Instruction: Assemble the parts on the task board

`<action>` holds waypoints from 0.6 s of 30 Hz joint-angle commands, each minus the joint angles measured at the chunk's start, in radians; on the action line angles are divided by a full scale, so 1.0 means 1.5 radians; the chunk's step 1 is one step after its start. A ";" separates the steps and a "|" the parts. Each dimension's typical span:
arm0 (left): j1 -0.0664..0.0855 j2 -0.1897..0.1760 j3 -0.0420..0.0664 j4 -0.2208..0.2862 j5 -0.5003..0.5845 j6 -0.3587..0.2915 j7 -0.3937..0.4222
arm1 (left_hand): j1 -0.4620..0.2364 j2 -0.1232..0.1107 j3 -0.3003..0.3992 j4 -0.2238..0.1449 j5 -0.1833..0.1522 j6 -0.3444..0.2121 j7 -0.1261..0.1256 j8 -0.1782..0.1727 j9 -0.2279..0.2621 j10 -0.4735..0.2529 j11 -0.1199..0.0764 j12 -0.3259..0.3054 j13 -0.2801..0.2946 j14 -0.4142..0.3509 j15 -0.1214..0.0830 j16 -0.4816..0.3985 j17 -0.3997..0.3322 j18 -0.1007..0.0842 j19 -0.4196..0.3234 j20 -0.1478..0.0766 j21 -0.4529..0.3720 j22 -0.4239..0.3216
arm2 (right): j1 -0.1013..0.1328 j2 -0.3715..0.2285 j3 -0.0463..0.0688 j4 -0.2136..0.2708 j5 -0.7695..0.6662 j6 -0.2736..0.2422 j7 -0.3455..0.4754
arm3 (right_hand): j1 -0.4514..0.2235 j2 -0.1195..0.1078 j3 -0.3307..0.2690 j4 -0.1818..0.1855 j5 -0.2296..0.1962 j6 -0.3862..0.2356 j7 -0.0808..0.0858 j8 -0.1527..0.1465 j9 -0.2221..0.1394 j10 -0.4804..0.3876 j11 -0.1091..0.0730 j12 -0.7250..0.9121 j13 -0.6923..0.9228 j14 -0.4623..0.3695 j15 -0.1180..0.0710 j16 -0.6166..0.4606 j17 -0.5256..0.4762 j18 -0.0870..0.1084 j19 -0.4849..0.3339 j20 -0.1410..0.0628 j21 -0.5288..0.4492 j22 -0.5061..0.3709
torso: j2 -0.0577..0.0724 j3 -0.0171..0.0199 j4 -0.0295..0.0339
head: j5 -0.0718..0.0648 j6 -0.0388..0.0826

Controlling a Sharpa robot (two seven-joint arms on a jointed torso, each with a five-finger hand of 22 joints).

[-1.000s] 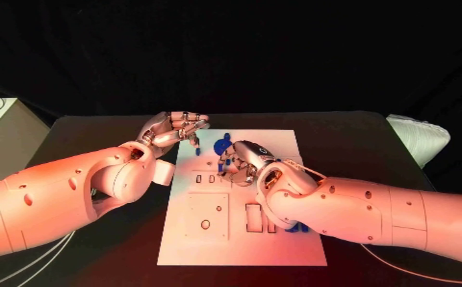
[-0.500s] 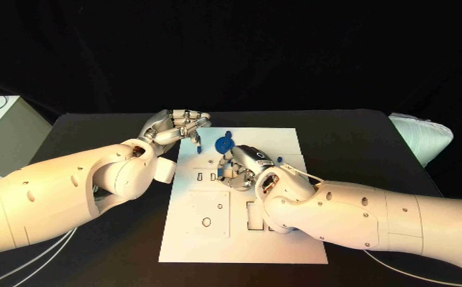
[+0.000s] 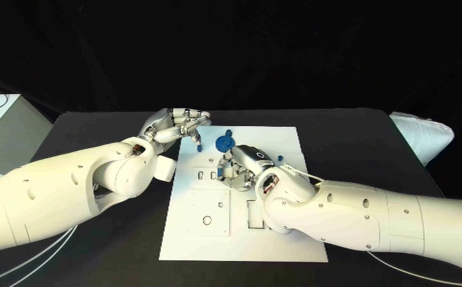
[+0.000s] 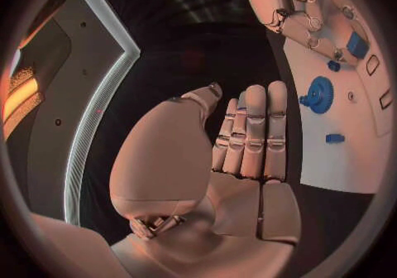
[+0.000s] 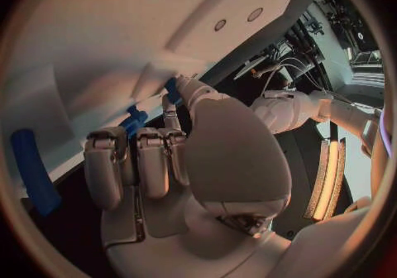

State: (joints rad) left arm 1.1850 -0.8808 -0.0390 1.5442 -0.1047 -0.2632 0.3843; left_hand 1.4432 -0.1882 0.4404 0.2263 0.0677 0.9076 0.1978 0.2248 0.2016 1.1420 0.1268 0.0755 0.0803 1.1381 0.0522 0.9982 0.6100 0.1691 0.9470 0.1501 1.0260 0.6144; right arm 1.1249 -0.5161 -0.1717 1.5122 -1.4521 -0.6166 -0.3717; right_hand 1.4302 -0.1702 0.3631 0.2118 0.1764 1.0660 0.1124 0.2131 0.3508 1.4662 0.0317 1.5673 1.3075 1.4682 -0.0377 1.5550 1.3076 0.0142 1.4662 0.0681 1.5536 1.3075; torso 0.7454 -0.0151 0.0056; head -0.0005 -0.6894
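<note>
- The task board point(image 3: 279, 141) lies flat in the middle of the black desk point(image 3: 366, 133); it serves as the landmark for everything below.
- A round blue gear part point(image 3: 223, 143) sits on the board near its far edge, with a small blue knob just beyond it toward that edge.
- In the left wrist view the same gear point(image 4: 318, 94) is on the white plate, with a small blue block point(image 4: 333, 138) lying apart from it on the board.
- The left robot hand point(image 3: 177, 127) hangs at the board's far left corner, just off the plate, over the desk.
- Its fingers point(image 4: 253, 131) lie straight and pressed side by side, the thumb apart from them; it holds nothing.
- The right robot hand point(image 3: 243, 163) is over the upper middle of the board, beside the small slots and just nearer than the gear.
- Its fingers point(image 5: 151, 159) are curled inward; in the left wrist view a small blue part point(image 4: 357, 45) sits between its fingertips.
- A long blue piece point(image 5: 33, 171) shows at the board's edge in the right wrist view.
- Rectangular cut-outs point(image 3: 253, 215) mark the nearer half of the board, partly hidden by the right arm.
</note>
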 commanded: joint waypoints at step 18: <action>0.000 0.001 0.000 0.001 0.000 0.014 0.000 | -0.006 0.000 0.004 -0.001 -0.004 -0.006 0.000 -0.004 0.001 -0.005 0.002 -0.001 0.000 -0.004 0.001 0.004 -0.001 0.010 -0.006 0.001 0.004 0.001 | -0.005 0.004 -0.001 -0.008 -0.020 0.013 -0.005 | -0.025 -0.011 0.007 0.001 0.003 -0.014 -0.001 0.001 0.017 0.069 0.000 0.002 0.175 0.058 0.000 -0.004 0.126 -0.004 0.060 -0.001 -0.007 0.160 | 0.000 -0.0003 -0.0004 | -0.001 -0.002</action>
State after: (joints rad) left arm 1.1850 -0.8813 -0.0390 1.5439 -0.1051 -0.2610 0.3808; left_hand 1.4432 -0.1882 0.4404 0.2263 0.0677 0.9076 0.1978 0.2248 0.2023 1.1382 0.1305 0.0755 0.0802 1.1380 0.0521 0.9982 0.6101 0.1692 0.9470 0.1501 1.0260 0.6150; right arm 1.1218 -0.5102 -0.1705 1.5024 -1.4709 -0.6154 -0.3758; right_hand 1.4017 -0.1878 0.3676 0.2139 0.1763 1.0566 0.1079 0.2205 0.3772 1.4662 0.0316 1.5673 1.3073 1.4682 -0.0377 1.5550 1.3075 0.0142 1.4661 0.0681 1.5495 1.3074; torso 0.7454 -0.0156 0.0059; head -0.0027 -0.6922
